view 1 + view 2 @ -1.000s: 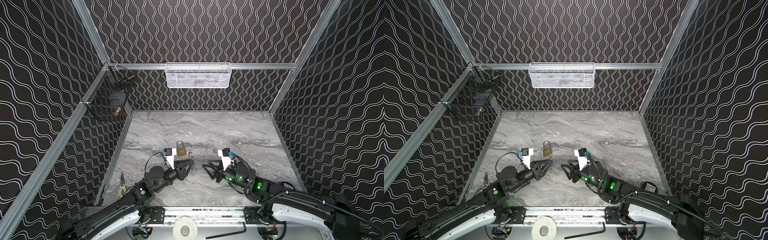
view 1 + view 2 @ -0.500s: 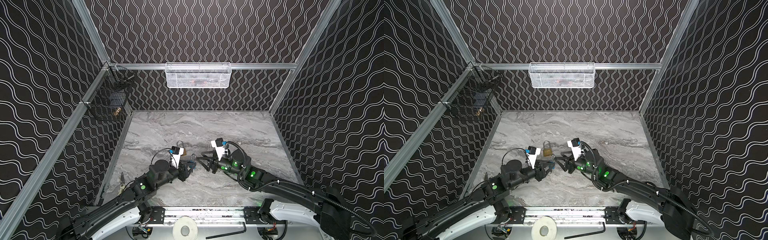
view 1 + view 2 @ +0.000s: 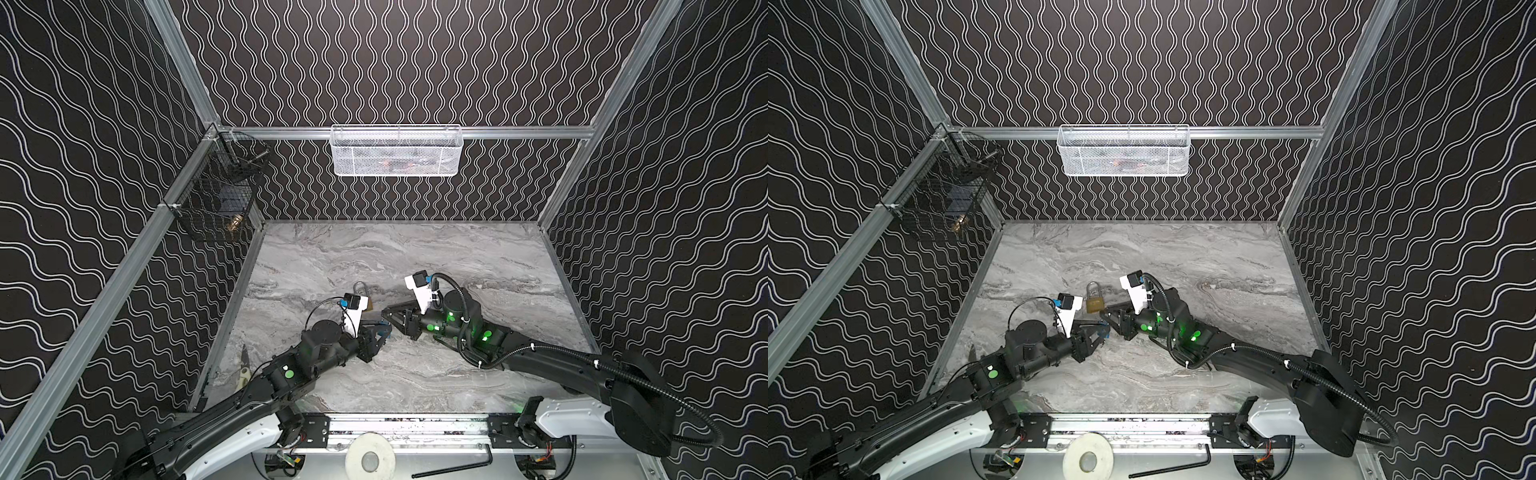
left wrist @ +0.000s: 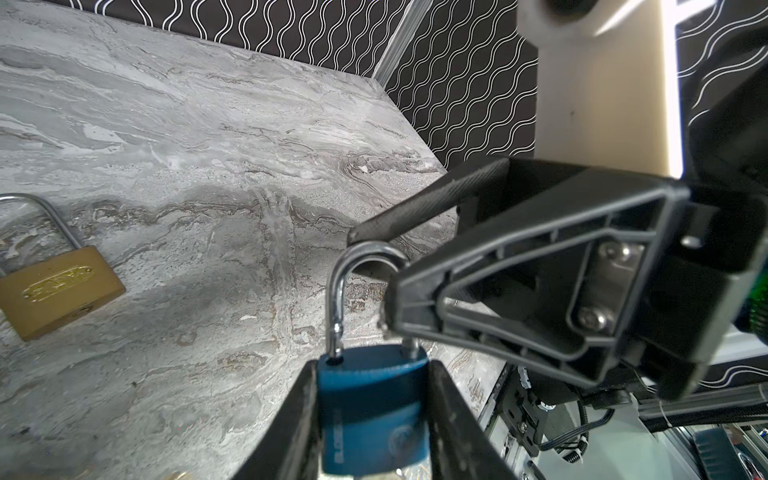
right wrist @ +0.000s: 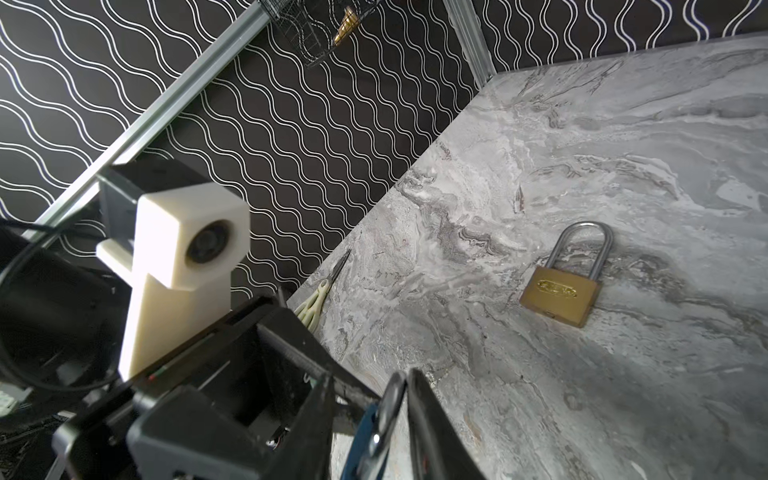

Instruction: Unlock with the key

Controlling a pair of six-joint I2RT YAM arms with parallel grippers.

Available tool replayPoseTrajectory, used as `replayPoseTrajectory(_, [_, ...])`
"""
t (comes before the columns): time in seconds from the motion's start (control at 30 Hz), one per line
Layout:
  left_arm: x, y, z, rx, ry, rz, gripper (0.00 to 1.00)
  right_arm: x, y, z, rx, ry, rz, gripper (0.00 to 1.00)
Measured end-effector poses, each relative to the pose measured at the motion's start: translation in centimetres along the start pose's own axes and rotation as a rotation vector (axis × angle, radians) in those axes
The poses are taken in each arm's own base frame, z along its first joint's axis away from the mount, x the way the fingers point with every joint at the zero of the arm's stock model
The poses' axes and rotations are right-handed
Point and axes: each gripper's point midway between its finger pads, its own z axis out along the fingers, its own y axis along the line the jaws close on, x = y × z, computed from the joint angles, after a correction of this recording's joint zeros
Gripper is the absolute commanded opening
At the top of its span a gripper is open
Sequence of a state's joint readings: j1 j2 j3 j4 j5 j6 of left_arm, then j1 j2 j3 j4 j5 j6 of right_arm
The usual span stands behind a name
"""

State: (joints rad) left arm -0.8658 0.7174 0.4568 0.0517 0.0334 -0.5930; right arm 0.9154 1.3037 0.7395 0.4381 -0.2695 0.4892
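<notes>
My left gripper (image 4: 372,374) is shut on the body of a blue padlock (image 4: 372,407), held well above the marble table (image 3: 478,257) with its steel shackle (image 4: 338,291) pointing at the right arm. My right gripper (image 5: 370,386) straddles that shackle. One finger (image 5: 419,399) lies against it, and a gap shows on the other side. In both top views the two grippers (image 3: 380,334) (image 3: 1106,318) meet at mid-table. A brass padlock (image 3: 1095,303) lies flat just behind them. The key is not visible in any view.
Small pliers (image 3: 245,365) lie by the left wall. A black wire basket (image 3: 220,191) hangs on the left rail and a white mesh basket (image 3: 397,151) on the back rail. An Allen key (image 3: 453,457) and a tape roll (image 3: 368,457) sit on the front frame.
The right arm swung inward and forward until the grippers met. The left one turned the blue padlock toward the right arm. The right jaws moved over the shackle and narrowed.
</notes>
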Motion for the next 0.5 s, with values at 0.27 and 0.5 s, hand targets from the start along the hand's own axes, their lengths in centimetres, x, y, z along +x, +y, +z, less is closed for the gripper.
replayPoseTrajectory(0.27, [-0.4, 0.5, -0.1, -0.027, -0.022, 0.0, 0.0, -0.4, -0.5, 0.6, 0.037, 0.017, 0.011, 0.23])
replayPoseTrajectory(0.5, [-0.5, 1.1, -0.2, -0.063, -0.035, 0.005, 0.0, -0.1, -0.8, 1.3, 0.046, 0.039, 0.037, 0.11])
